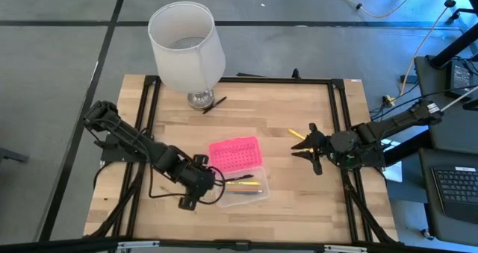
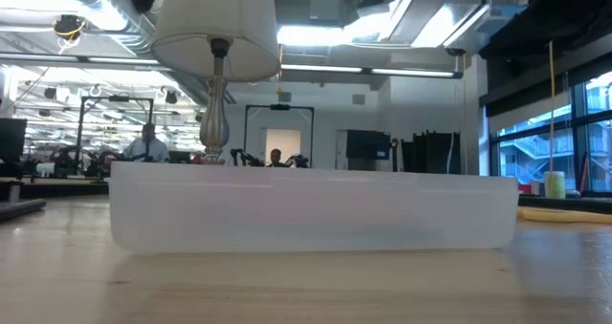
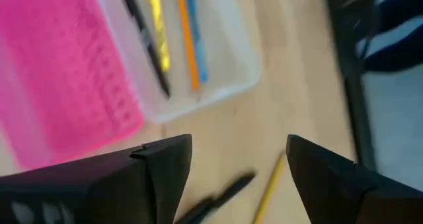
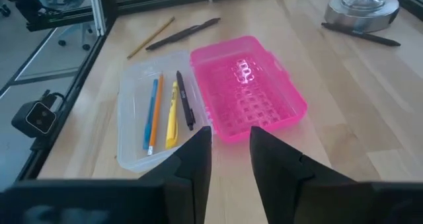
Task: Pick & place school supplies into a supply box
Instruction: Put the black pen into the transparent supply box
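A pale wooden surface (image 1: pixel 299 201) in a dark frame is seen. The left tool (image 1: pixel 200 189) is partly open and empty just beside the supply box (image 1: pixel 243 189). The right tool (image 1: pixel 312 150) hangs partly parted, nothing seen held. In the clear base lie a black pen (image 4: pixel 185 108), a yellow pen (image 4: pixel 172 115), an orange pencil (image 4: pixel 156 112) and a blue one (image 4: pixel 149 115); the pink lid (image 1: pixel 234 154) lies open. A lamp (image 1: pixel 187 48) stands behind. No writing can be read.

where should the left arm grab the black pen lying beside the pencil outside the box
Take the black pen at mid-shaft from straight above, left gripper jaws set across its width. It lies flat on the table, thin and long, the pencil close beside it, so a top-down pinch probably suits.
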Controlling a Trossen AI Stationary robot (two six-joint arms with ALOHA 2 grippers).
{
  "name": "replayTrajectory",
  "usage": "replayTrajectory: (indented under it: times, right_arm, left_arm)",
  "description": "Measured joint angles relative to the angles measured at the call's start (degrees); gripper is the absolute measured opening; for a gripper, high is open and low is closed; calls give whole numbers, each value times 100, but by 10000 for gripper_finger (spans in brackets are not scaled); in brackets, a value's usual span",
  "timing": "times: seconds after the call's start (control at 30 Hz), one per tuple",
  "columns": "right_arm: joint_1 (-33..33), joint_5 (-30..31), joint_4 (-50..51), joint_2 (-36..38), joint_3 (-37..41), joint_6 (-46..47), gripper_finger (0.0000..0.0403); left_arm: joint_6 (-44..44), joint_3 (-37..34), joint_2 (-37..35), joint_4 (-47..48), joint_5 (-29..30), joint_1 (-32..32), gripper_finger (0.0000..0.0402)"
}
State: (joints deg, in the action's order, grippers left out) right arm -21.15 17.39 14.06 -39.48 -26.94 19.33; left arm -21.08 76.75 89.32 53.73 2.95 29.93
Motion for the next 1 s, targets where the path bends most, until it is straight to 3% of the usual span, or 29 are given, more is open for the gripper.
replayTrajectory:
  times: [0.17, 0.33, 0.57, 0.73, 1.0]
  right_arm:
    - [0, 2, 10, -4, 0, -4, 108]
    - [0, 18, 27, -22, 0, -12, 108]
    - [0, 103, 66, -26, 0, -38, 108]
    - [0, 103, 85, -26, 0, -44, 108]
    - [-2, 103, 85, -26, 0, -48, 108]
  left_arm:
    - [318, 0, 135, 272, -16, 312, 237]
    - [-572, -4, 545, 140, -90, 604, 237]
    - [-1012, -1, 1232, -346, -399, 962, 237]
    - [-1362, -2, 1456, 415, -698, 1233, 237]
    - [-1321, 0, 1394, 606, -27, 1515, 237]
